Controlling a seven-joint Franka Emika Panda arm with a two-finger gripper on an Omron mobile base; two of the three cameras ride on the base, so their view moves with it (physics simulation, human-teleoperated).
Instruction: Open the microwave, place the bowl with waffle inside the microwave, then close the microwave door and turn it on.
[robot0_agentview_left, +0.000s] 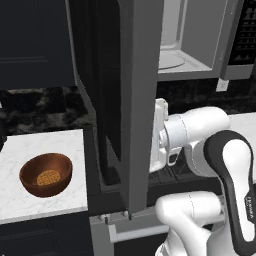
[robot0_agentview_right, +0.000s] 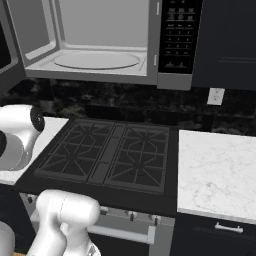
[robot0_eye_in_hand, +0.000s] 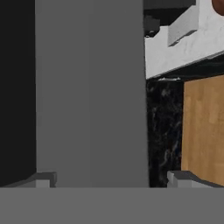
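Grey microwave door edge between spread fingers

Wooden-looking bowl, matt grey microwave door, marbled white counter

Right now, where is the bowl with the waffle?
In the left base view, the bowl sits on the white counter at lower left, left of the open microwave door.

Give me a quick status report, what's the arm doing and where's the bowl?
Gripper jaws open, empty, hard against the swung-open microwave door. Bowl with waffle sits on the left counter, untouched. Door stands between arm and bowl.
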